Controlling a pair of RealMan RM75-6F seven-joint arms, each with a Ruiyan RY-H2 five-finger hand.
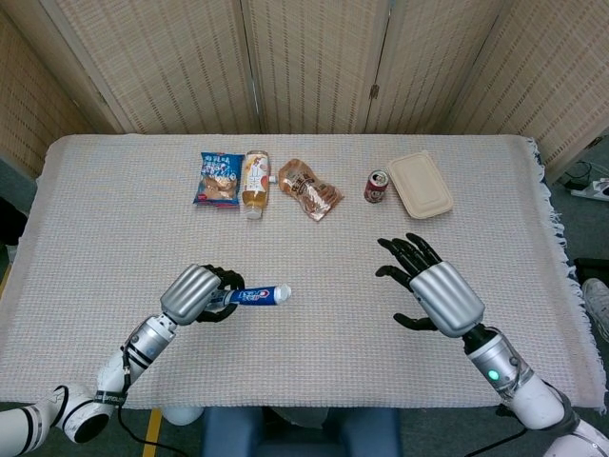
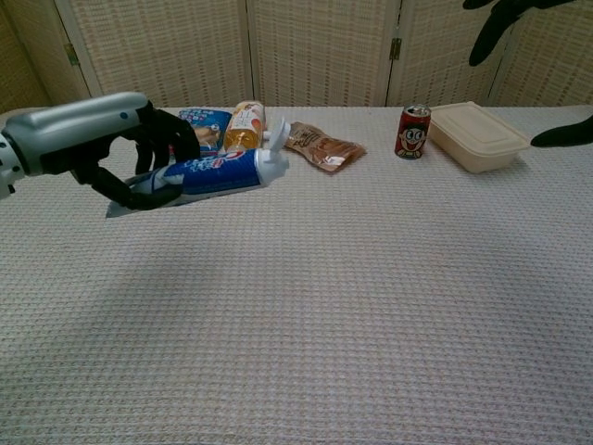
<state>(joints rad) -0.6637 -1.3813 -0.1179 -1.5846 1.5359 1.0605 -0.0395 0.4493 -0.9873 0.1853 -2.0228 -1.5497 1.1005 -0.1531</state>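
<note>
- The left hand (image 1: 195, 293) grasps a toothpaste tube (image 1: 257, 296) with its fingers wrapped round the tail end; the white cap points toward the middle of the surface (image 1: 314, 362).
- In the chest view the tube (image 2: 218, 172) is lifted off the cloth, nearly level, with its cap end slightly raised.
- The right hand (image 1: 433, 293) hangs above the surface, released, fingers spread and holding nothing; it is well apart from the tube.
- In the chest view only dark fingertips (image 2: 491, 32) of the right hand show at the upper right corner.
- Along the far side lie a blue snack bag (image 1: 219, 178), a drink bottle (image 1: 255, 182) on its side just beside it, and a brown packet (image 1: 309, 188).
- Further right a red can (image 1: 377, 186) stands upright just beside a beige lidded box (image 1: 420, 184).
</note>
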